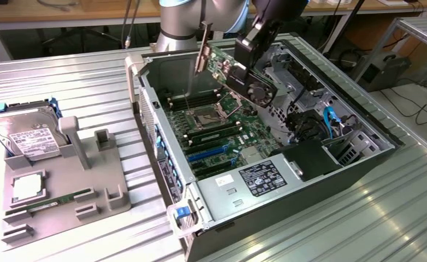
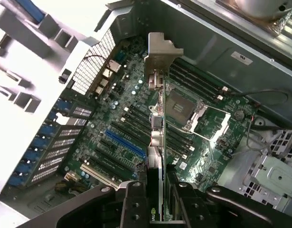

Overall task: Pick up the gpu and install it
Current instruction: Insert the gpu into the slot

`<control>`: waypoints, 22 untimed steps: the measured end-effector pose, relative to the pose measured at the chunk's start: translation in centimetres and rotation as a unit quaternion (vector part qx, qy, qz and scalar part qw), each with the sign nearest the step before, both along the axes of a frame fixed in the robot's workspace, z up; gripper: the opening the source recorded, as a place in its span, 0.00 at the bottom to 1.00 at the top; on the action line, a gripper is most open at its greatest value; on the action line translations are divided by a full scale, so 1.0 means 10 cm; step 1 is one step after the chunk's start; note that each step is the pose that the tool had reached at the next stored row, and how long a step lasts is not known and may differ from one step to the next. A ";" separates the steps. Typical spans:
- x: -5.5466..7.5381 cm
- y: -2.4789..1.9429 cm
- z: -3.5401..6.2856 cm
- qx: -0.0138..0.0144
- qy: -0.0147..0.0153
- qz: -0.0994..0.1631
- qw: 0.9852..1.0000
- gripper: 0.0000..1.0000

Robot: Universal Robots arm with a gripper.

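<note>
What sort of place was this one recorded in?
Most likely a robotics lab bench set up for computer assembly: an open computer case on a ribbed metal table, a grey tray holding a hard drive, and the gripper holding the gpu above the motherboard.

Exterior view evenly bright, soft shadows; wrist view glares white over the grey tray (image 2: 13,61), motherboard (image 2: 117,118) dimmer.

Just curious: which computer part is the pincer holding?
The gpu, held above the open case; the hard drive and memory stick sit in the grey tray.
</note>
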State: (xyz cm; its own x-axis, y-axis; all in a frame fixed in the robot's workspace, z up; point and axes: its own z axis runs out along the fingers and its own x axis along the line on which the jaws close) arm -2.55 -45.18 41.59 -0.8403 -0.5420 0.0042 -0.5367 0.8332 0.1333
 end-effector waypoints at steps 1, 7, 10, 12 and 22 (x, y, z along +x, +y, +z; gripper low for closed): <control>0.00 0.000 -0.001 0.000 0.000 0.012 1.000 0.26; 0.00 0.000 -0.004 0.002 -0.003 0.073 0.997 0.26; 0.00 0.000 -0.005 0.004 -0.006 0.097 0.995 0.26; 0.00 0.000 -0.006 0.007 -0.009 0.124 0.992 0.26; 0.00 0.000 -0.009 0.013 -0.018 0.196 0.980 0.26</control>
State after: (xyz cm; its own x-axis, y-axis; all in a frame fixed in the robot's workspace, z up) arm -2.55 -45.18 41.50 -0.5675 -0.8225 -0.0385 -0.8192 0.5593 0.1270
